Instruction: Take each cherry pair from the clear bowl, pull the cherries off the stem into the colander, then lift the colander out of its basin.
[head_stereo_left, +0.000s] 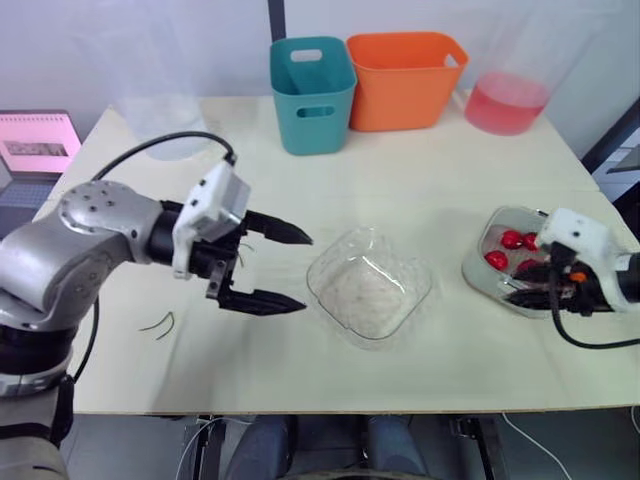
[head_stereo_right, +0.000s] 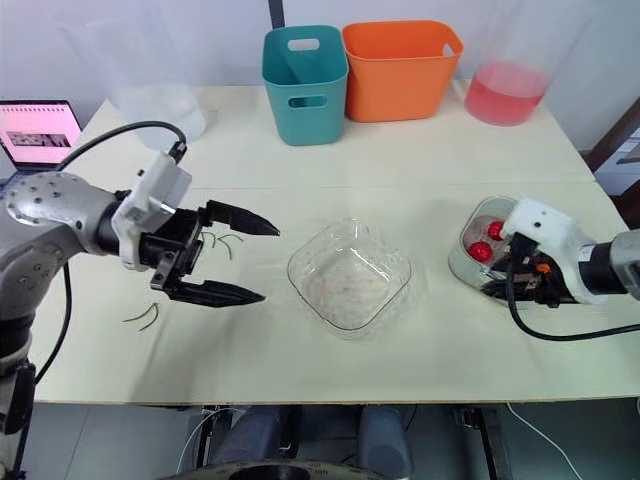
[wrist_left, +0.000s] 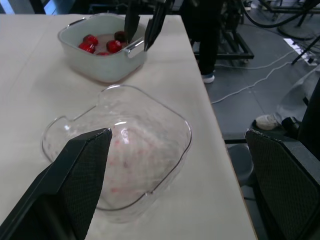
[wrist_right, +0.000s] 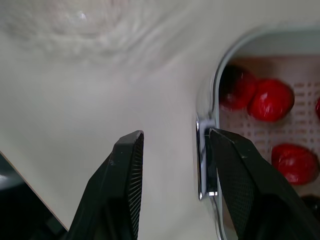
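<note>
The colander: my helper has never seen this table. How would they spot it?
On the table, look to the right edge, by the right hand. The colander sits there in its basin; unlike the empty clear bowl mid-table, it holds red cherries.

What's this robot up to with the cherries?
The clear bowl sits empty mid-table, and the red cherries lie in the colander inside its white basin. The right gripper is closing, straddling the colander's metal handle. The left gripper hangs open beside the bowl. Bare stems lie on the table.
</note>
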